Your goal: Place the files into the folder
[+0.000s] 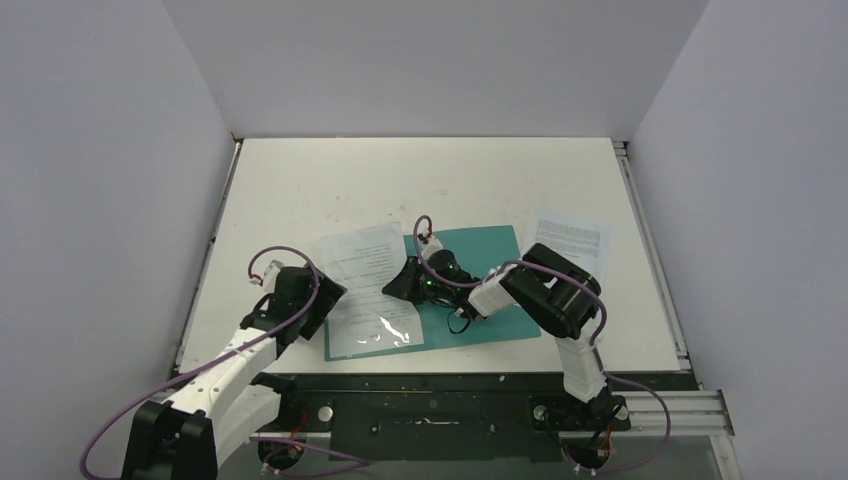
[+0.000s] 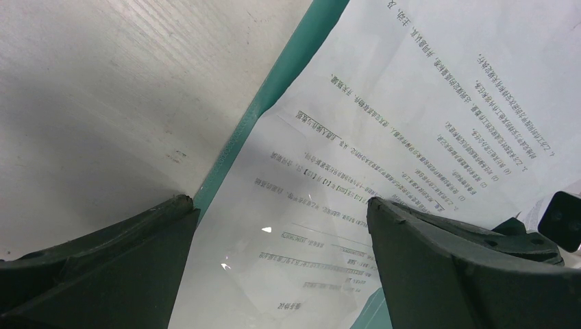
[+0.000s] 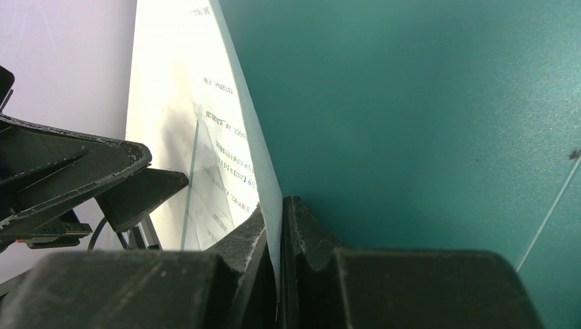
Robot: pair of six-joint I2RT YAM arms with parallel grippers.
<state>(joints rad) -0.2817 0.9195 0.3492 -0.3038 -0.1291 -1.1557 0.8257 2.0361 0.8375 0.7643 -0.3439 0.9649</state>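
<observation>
The teal folder (image 1: pixel 485 255) lies flat at the table's middle. A stack of white files (image 1: pixel 358 262) covers its left part, and the near sheet is glossy (image 1: pixel 378 330). My right gripper (image 1: pixel 402 284) is shut on the right edge of a printed sheet (image 3: pixel 226 130), with the teal folder (image 3: pixel 411 116) just beside it. My left gripper (image 1: pixel 318 300) is open and empty, low over the left edge of the files. In the left wrist view my left gripper (image 2: pixel 277 205) straddles the glossy sheet (image 2: pixel 288 233), and a strip of folder (image 2: pixel 274 92) shows.
Another printed sheet (image 1: pixel 572 242) lies alone on the white table (image 1: pixel 420 180), right of the folder. Grey walls close in the table on three sides. A black rail (image 1: pixel 440 385) runs along the near edge by the arm bases.
</observation>
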